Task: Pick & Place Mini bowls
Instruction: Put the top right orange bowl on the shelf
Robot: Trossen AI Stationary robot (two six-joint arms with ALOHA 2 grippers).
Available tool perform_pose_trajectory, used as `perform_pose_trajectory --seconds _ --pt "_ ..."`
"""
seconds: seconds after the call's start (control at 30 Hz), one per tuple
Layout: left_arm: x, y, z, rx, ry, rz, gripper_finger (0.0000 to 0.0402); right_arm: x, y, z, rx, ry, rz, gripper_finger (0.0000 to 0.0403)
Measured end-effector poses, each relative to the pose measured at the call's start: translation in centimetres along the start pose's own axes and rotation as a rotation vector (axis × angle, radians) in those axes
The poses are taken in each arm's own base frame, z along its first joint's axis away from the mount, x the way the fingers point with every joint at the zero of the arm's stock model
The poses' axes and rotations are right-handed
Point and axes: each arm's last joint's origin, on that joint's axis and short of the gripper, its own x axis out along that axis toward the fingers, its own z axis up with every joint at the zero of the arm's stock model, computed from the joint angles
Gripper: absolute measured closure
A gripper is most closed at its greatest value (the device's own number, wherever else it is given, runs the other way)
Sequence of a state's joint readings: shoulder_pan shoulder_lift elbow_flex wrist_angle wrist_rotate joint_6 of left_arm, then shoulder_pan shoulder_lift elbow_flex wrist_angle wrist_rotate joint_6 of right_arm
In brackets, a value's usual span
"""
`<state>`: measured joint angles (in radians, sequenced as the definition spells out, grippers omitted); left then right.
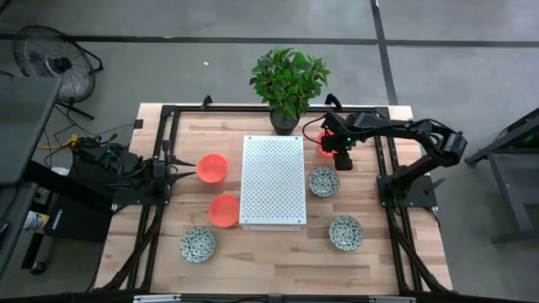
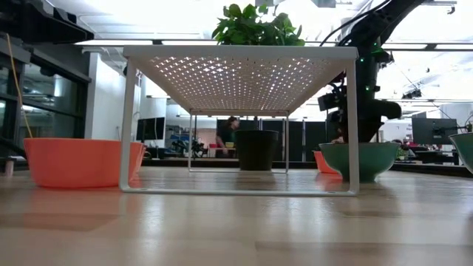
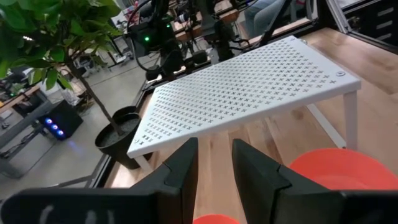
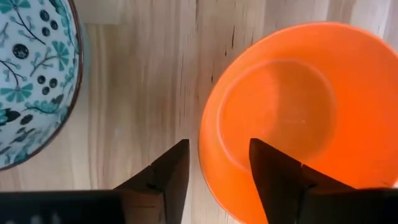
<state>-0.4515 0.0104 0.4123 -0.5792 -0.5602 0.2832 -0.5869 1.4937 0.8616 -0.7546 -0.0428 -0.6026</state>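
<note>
Three orange mini bowls show in the high view. One orange bowl (image 1: pixel 322 143) lies right of the plant pot, and my right gripper (image 1: pixel 335 152) hangs over it. In the right wrist view that gripper (image 4: pixel 214 168) is open, its fingers (image 4: pixel 171 177) straddling the near rim of the orange bowl (image 4: pixel 292 118). A patterned bowl (image 4: pixel 31 74) lies beside it. The other two orange bowls (image 1: pixel 212 167) (image 1: pixel 224 210) sit left of the rack. My left gripper (image 1: pixel 178 174) waits open beside the upper one, holding nothing. Patterned bowls (image 1: pixel 324 181) (image 1: pixel 346 232) (image 1: pixel 198 244) rest on the table.
A white perforated rack (image 1: pixel 272 181) stands on legs in the table's middle. A potted plant (image 1: pixel 285 119) stands behind it at the far edge. Black frame rails (image 1: pixel 389 181) run along both sides of the wooden table. A person shows far off in the room in the low view.
</note>
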Motion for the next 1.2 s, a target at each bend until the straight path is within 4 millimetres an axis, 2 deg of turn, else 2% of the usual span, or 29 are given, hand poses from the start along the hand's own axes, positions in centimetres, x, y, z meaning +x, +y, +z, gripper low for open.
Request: perform_pose_trajectory --seconds 0.37,0.53,0.87,1.03,1.2 --pt "0.0 0.0 0.01 0.0 0.0 0.0 0.0307 0.16 0.06 0.04 0.022 -0.021 0.01 0.0287" --pt "0.0 0.0 0.0 0.0 0.0 0.0 0.0307 0.94 0.37 -0.53 0.042 -0.006 0.009 0.029" --pt "0.0 0.0 0.01 0.0 0.0 0.0 0.0307 0.96 0.33 -0.58 0.08 0.006 -0.01 0.0295" --pt "0.0 0.0 0.0 0.0 0.0 0.0 0.0307 0.95 0.34 -0.6 0.104 0.007 -0.009 0.0322" --pt "0.0 0.0 0.0 0.0 0.0 0.0 0.0307 0.94 0.33 -0.57 0.107 0.004 -0.01 0.0373"
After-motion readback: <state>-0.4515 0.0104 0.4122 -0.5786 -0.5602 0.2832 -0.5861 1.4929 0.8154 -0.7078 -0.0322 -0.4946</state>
